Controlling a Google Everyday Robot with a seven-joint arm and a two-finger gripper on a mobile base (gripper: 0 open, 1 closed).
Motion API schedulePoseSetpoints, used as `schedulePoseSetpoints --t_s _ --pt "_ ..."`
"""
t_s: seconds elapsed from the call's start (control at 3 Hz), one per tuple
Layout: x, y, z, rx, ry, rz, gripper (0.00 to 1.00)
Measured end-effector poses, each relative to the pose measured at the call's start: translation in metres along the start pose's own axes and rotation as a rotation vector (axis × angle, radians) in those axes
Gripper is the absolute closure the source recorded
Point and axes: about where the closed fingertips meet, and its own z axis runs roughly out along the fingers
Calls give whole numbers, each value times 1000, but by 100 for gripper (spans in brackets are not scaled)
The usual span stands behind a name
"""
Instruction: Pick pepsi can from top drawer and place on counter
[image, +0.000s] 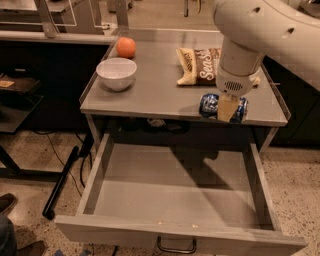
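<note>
At the front right edge of the counter (150, 97), the gripper (228, 108) is clamped around the pepsi can (209, 105), carried sideways; the top drawer (170, 192) stands open without it, so apparently only set-down and release remain

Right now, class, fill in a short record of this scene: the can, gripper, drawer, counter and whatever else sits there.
counter: grey metal top
can: dark blue, lying sideways at the counter's front right edge
gripper: shut on the can, at that edge
drawer: pulled open below the counter
bowl: white, left side of counter
orange: behind the bowl
snack bag: behind the can
</note>
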Motion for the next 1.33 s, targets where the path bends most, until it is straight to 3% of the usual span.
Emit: schedulePoseSetpoints --t_s 0.67,1.33 --pt "-37 -52 -1 10 -61 -22 100" --pt "-79 -66 34 -54 -113 -72 100"
